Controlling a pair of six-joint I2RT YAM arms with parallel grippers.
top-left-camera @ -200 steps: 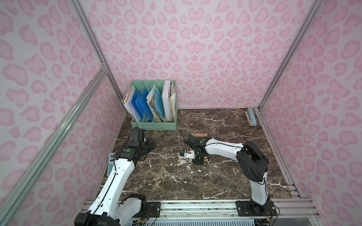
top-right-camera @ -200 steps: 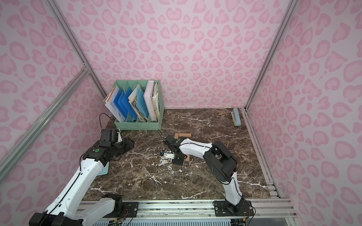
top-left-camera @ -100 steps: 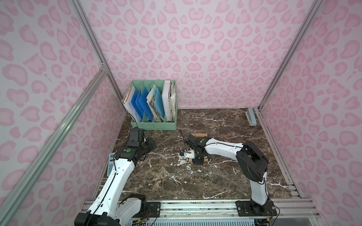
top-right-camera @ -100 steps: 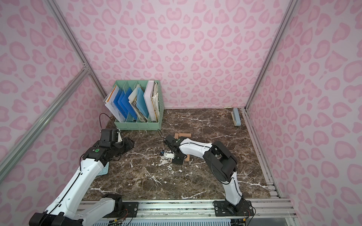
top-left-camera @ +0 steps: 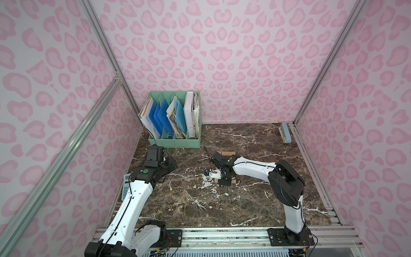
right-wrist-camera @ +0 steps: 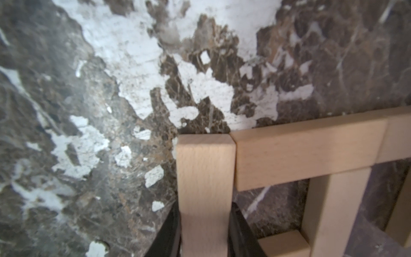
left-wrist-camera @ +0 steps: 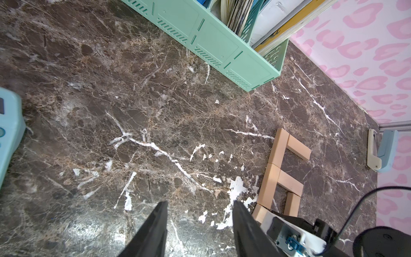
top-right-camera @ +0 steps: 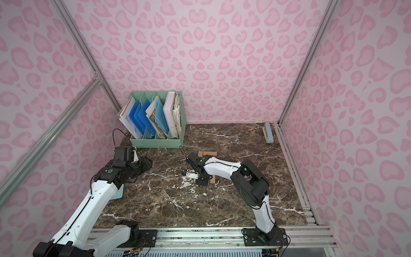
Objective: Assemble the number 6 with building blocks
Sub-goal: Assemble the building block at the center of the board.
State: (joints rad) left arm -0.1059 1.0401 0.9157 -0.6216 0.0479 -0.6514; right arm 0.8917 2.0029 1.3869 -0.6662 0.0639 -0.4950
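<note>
My right arm (top-left-camera: 255, 170) hides most of the 6 (top-left-camera: 226, 153) in both top views. Only its far end and a sliver by the right pincer (top-left-camera: 224, 180) show. It lies near the middle of the surface (top-left-camera: 200, 207).

The left wrist view shows it best: six blocks (left-wrist-camera: 275, 155) lying flat and touching, the nearest half covered by my right arm. In the right wrist view the right pincer is clenched on that end block (right-wrist-camera: 205, 178), with a dark finger (right-wrist-camera: 168, 235) against each long side. Its end butts the next block. The rest of the figure is cut off and blurred.

The left pincer (left-wrist-camera: 199, 222) is released over bare surface near the left edge, with nothing between its jaws. The calculator (left-wrist-camera: 9, 124) is cut off there, and from above it sits mostly behind my left arm (top-left-camera: 135, 195).

At the far left corner the green file box (top-left-camera: 175, 143) holds blue folders (top-left-camera: 163, 115) and white papers (top-left-camera: 190, 111), standing and leaning in its compartments. I cannot read any of them. A grey-blue bar (top-left-camera: 285, 133) lies at the far right corner.
</note>
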